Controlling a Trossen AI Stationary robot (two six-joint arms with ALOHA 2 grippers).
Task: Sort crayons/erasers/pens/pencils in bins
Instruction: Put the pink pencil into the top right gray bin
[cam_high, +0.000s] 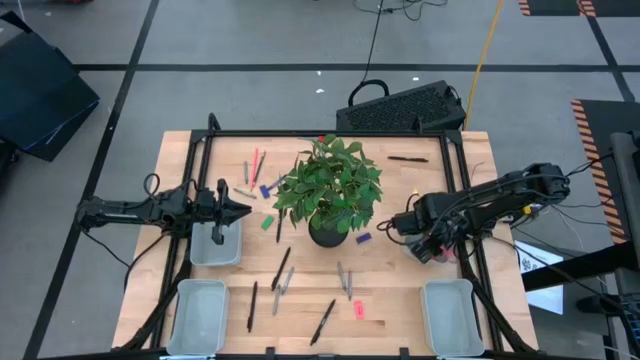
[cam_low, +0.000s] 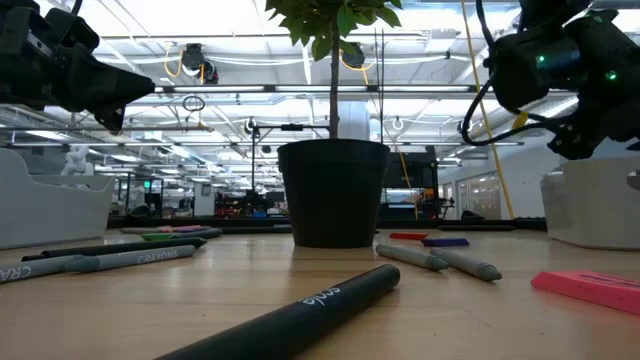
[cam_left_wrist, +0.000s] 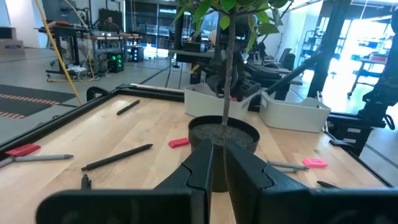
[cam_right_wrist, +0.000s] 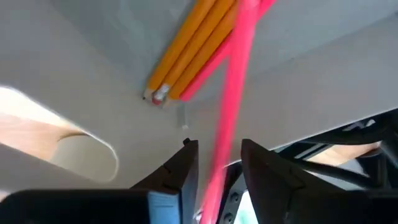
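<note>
Pencils are gathering in the bin below our right tool, whose fingers are parted around a pink-red stick (presumably for release there), while our left tool is waiting pinched shut, empty, above the bench.

Readable text, low view only: "CRAYONS" printed along the grey crayon lying on the surface below the left gripper. Black pen in the foreground has pale lettering on its barrel, too small to make out. Nothing else legible.
</note>
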